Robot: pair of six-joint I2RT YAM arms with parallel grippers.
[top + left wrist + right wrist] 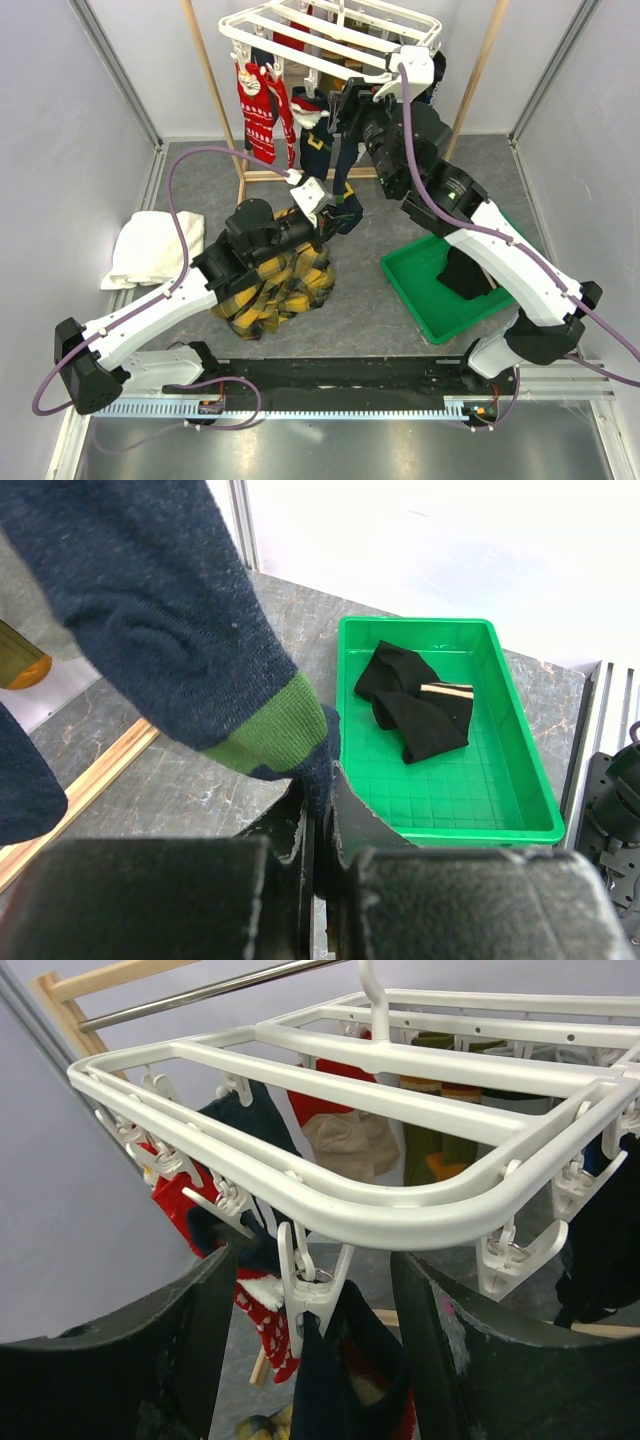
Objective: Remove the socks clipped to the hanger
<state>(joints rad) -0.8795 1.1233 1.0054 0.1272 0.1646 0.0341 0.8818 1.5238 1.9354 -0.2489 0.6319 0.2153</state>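
1. Socks (300,120) hang in a row from the white hanger (330,40), which hangs on the wooden frame (212,90) at the back of the table. The leftmost is a red sock (258,110) with white patterns.
2. Only the top view takes in the far left of the table, where a white towel (150,250) lies. Right of it a yellow-black plaid cloth (275,285) sits under the left arm.
3. The left gripper (330,222) reaches up to the bottom of a navy sock (345,185). The top view gives little of the grip. The left wrist view shows the left gripper (322,780) with its jaws pressed together on the toe of this navy sock (150,610), just below a green band.
4. The right gripper (345,105) is at the hanger's front rail. Its wrist view shows the right gripper (312,1270) from within. The dark fingers (130,1360) stand wide apart on either side of a white clip (310,1295), with a gap on each side. The clip bites the top of a navy sock, probably the one pinched below, though no view shows its whole length. Red, tan and olive socks hang behind, under the hanger (350,1210).
5. At the right lies a green tray (420,280), partly covered by the right arm in the top view. The left wrist view shows the tray (450,830) whole, with black socks (410,705) lying inside.
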